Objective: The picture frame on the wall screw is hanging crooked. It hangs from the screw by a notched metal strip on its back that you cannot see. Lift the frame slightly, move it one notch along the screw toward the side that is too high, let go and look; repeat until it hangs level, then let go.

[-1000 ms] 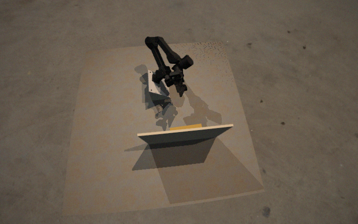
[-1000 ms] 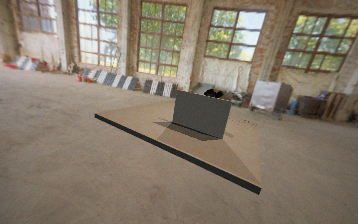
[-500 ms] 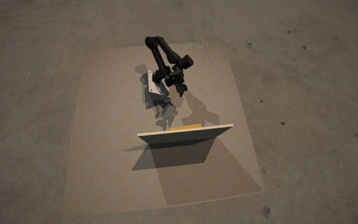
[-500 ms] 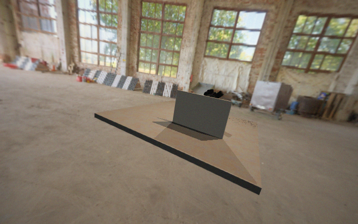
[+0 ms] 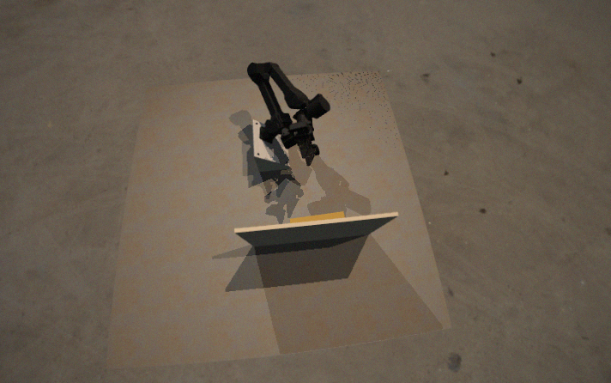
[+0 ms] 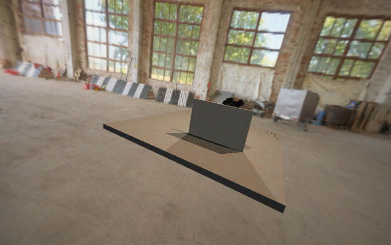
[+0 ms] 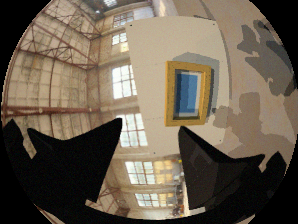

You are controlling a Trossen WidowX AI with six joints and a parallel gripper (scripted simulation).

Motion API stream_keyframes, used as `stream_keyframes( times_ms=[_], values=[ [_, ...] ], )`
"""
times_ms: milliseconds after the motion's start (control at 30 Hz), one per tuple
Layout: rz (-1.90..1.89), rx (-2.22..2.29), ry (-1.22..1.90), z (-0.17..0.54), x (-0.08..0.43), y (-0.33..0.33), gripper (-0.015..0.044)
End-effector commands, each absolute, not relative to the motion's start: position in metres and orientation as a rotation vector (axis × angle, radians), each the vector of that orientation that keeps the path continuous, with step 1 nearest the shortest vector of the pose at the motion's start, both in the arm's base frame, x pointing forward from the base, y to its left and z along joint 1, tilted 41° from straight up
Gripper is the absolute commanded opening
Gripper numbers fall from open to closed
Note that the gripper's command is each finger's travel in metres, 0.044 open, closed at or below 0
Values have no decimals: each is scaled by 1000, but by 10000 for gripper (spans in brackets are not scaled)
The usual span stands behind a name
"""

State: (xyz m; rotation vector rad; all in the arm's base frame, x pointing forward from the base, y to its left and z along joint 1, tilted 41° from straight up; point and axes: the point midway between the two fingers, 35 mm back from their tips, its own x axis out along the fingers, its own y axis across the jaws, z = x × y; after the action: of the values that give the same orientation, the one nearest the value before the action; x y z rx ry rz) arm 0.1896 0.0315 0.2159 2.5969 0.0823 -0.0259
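Observation:
The yellow-orange picture frame [image 5: 317, 217] [image 7: 169, 95] with a blue picture hangs on the pale wall panel [image 5: 259, 228] [image 6: 219, 123] [image 7: 150, 45]. In the wrist view the panel's top edge is at the left; the frame's lower image end lies nearer that edge. In the top view the frame's right end shows more above the panel. The frame looks tilted, higher at that end. My gripper [image 5: 309, 161] [image 7: 150, 125] is open and empty, well back from the panel and frame. The screw and notched strip are hidden. The exterior view shows only the panel's back.
The arm's base is by a white plate [image 5: 260, 146] with a dark wedge-shaped side. The panel stands upright on the tan board [image 5: 180, 293] [image 6: 155, 129], and its back faces the top and exterior views. Shadows of the arm fall on the board between base and panel.

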Motion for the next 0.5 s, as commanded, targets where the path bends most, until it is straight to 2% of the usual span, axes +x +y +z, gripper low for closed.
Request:
stream_keyframes(
  times_ms=[0, 467],
  values=[
    [-21, 2594, 85, 217, 189, 32, 260],
    [-22, 2590, 86, 216, 193, 34, 260]
  ],
)
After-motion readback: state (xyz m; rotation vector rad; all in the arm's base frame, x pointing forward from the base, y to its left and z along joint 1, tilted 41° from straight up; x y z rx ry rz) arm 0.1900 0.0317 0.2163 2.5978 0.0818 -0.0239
